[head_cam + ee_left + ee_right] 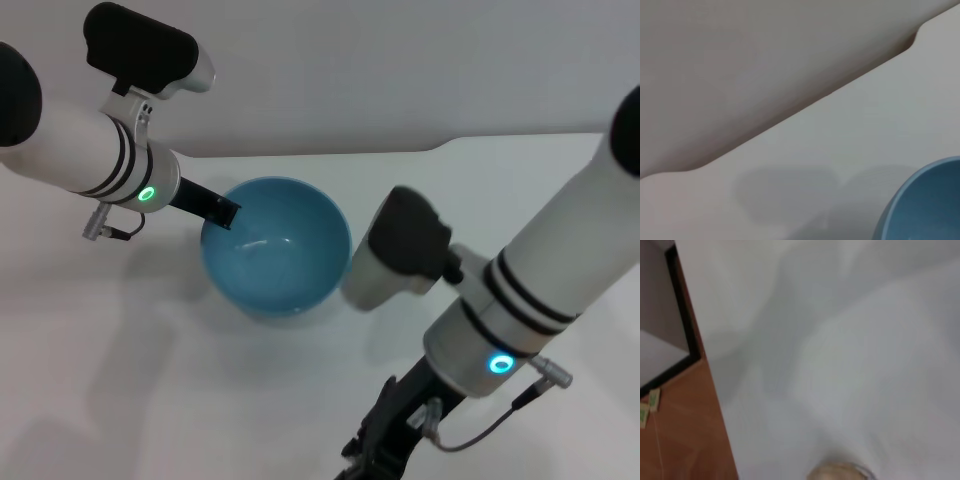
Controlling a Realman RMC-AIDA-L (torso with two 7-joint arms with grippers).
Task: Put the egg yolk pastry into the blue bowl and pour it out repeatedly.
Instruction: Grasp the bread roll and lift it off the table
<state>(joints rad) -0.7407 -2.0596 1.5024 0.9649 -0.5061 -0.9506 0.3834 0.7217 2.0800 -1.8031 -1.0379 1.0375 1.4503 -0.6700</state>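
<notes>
The blue bowl sits near the back edge of the white table, and its inside shows nothing in it. My left gripper reaches in from the upper left, with a black finger over the bowl's left rim. The left wrist view catches only a curved piece of the bowl. My right gripper hangs low at the front edge of the head view, partly cut off. The egg yolk pastry shows only in the right wrist view, as a pale tan lump at the picture's edge, close under that gripper.
The table's back edge meets a grey wall behind the bowl. In the right wrist view the table's side edge drops to a brown wooden floor. The right arm's wrist housing hovers just right of the bowl.
</notes>
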